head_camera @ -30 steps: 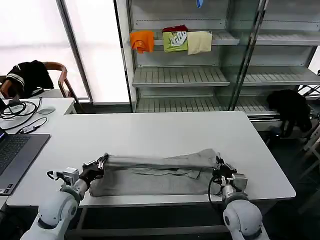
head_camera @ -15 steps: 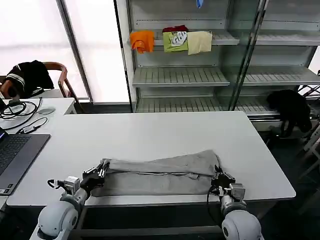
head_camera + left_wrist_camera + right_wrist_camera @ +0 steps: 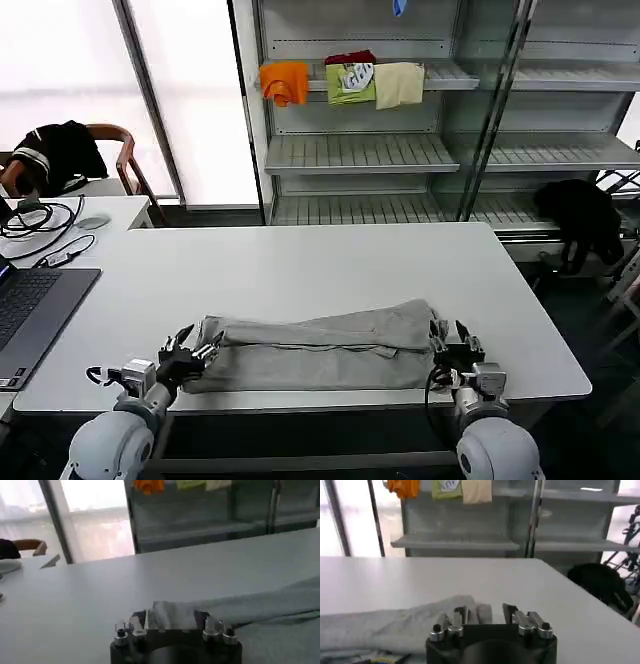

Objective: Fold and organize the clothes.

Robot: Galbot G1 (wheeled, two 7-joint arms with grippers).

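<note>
Folded grey shirt point(image 3: 315, 349) lies lengthwise left-to-right.

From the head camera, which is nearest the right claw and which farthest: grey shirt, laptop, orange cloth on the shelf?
1. Grey shirt, just beside the right claw at the table's near edge.
2. Laptop, on the far left.
3. Orange cloth, high on the back shelf.

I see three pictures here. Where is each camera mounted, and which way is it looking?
Head view: up on the robot's head, looking forward and down at the table; both arms show, the left end effector and right end effector at the folded grey shirt.
Left wrist view: on the left arm, facing across the table; its end effector shows.
Right wrist view: on the right arm; its end effector shows.
All share the shirt and shelves.
</note>
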